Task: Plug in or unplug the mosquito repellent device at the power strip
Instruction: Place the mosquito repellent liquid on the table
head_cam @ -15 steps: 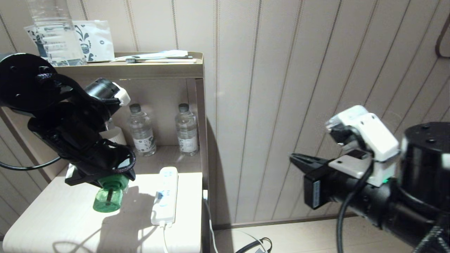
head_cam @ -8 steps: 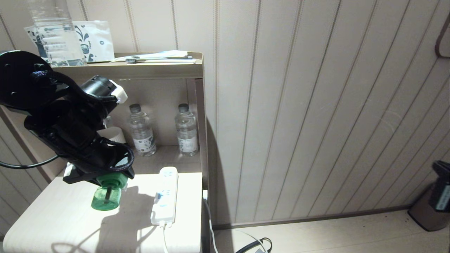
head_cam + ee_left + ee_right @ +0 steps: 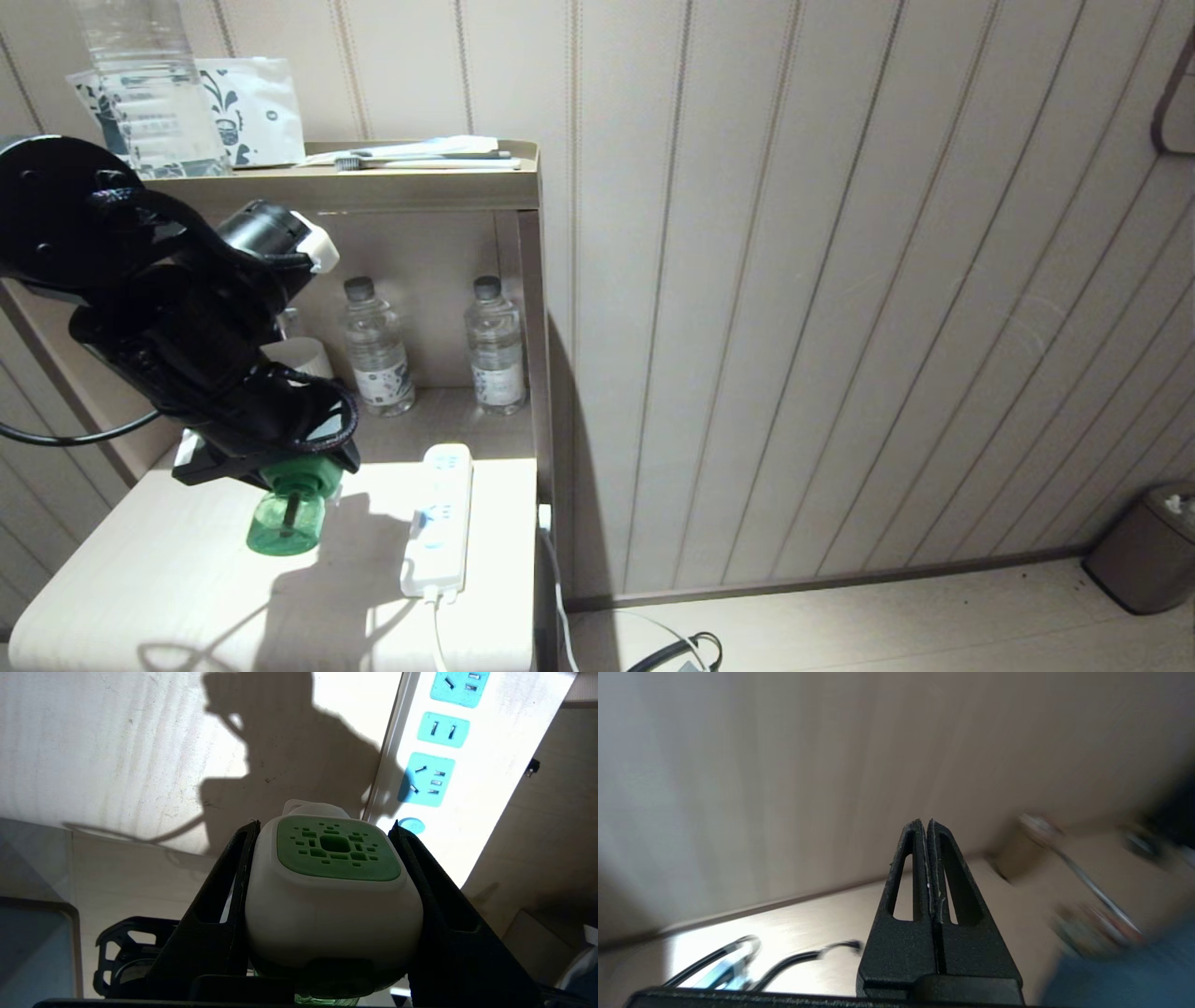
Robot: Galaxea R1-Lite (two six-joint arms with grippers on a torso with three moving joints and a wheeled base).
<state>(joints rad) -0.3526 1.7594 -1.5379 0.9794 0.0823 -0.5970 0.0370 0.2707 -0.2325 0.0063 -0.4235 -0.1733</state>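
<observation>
The mosquito repellent device (image 3: pixel 286 521), white top, green bottle, hangs upright, unplugged, beside the long white power strip (image 3: pixel 439 523).

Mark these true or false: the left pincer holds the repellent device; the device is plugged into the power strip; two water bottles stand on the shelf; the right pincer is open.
1. The left pincer holds the mosquito repellent device: true.
2. The device is plugged into the power strip: false, it hangs in the air beside the strip.
3. Two water bottles stand on the shelf: true.
4. The right pincer is open: false, it is shut and empty.
</observation>
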